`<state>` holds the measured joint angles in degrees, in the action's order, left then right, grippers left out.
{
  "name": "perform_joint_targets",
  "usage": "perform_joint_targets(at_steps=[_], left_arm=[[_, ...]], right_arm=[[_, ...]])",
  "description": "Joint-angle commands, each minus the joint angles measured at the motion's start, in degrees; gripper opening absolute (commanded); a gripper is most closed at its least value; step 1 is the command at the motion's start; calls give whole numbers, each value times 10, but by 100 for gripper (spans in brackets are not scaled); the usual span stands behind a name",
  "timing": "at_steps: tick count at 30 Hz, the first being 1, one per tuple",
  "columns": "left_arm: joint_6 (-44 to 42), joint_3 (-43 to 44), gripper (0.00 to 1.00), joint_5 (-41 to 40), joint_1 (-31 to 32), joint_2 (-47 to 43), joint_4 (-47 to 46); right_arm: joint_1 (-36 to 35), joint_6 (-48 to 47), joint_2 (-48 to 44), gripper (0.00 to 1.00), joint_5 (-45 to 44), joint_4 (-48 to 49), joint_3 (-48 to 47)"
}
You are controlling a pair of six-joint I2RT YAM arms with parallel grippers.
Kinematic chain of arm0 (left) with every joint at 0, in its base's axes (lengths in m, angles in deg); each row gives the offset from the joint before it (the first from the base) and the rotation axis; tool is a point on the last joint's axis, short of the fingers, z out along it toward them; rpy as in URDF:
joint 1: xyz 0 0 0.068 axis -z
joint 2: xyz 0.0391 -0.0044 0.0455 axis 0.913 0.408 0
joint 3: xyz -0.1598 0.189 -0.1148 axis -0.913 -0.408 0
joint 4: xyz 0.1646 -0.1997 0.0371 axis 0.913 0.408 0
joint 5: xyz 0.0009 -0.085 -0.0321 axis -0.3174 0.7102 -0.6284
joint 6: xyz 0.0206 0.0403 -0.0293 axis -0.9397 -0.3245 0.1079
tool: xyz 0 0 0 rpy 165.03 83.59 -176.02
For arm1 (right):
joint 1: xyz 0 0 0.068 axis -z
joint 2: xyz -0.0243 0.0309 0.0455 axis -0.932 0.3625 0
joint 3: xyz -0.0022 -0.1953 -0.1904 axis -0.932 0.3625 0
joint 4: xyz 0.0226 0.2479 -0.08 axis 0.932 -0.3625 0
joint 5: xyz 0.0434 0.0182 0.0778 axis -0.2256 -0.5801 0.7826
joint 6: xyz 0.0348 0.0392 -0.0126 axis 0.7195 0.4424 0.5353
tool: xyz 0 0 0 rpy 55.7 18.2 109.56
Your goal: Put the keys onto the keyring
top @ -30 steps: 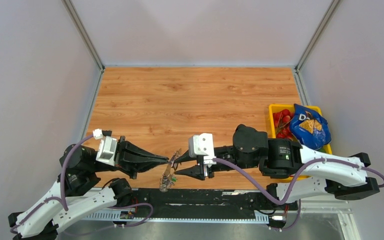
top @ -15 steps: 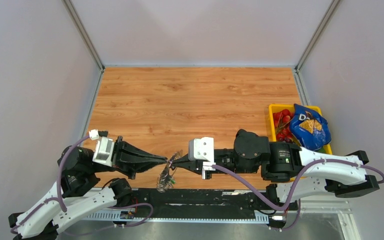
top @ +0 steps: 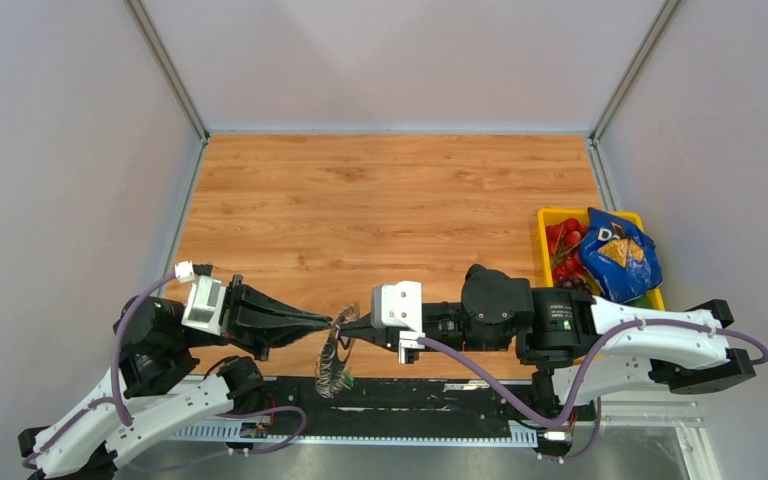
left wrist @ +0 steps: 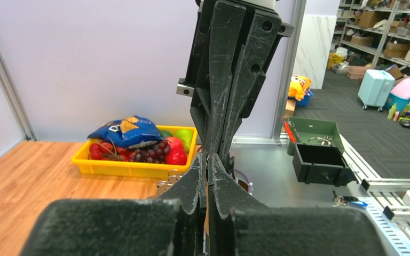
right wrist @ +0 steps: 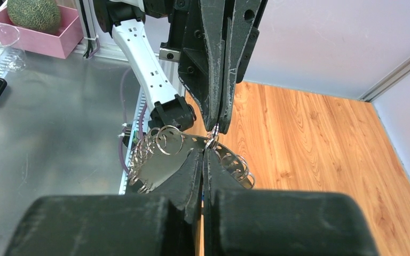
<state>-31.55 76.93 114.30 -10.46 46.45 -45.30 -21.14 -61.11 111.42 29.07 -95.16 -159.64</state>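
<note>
The keyring is a thin metal band fringed with small split rings, and it hangs between both grippers near the table's front edge. In the right wrist view the keyring curves left and right of my fingertips. My left gripper is shut on the band's top. My right gripper is shut on it from the other side, tip to tip with the left. They also show as the left gripper and the right gripper. A small key bunch with a blue tag lies on the metal bench.
A yellow tray with fruit and a blue snack bag stands at the table's right edge, beside the right arm. A black box and a green box sit off the table on the metal bench.
My right gripper was open a second ago and has shut on the keyring at the left gripper's tips. Both arms shifted slightly left and the ring hangs a little lower.
</note>
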Motion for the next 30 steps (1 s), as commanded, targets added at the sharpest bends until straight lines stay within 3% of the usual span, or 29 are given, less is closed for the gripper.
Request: perform_joint_targets(at_steps=[1,25,30], left_arm=[[10,3,0,-18,1,-6,-66],[11,1,0,-32,1,-6,-78],[8,1,0,-36,1,-3,-73]], right_arm=[[-6,-6,4,0,6,11,15],[-9,-8,10,0,32,2,22],[-10,1,-6,27,19,6,22]])
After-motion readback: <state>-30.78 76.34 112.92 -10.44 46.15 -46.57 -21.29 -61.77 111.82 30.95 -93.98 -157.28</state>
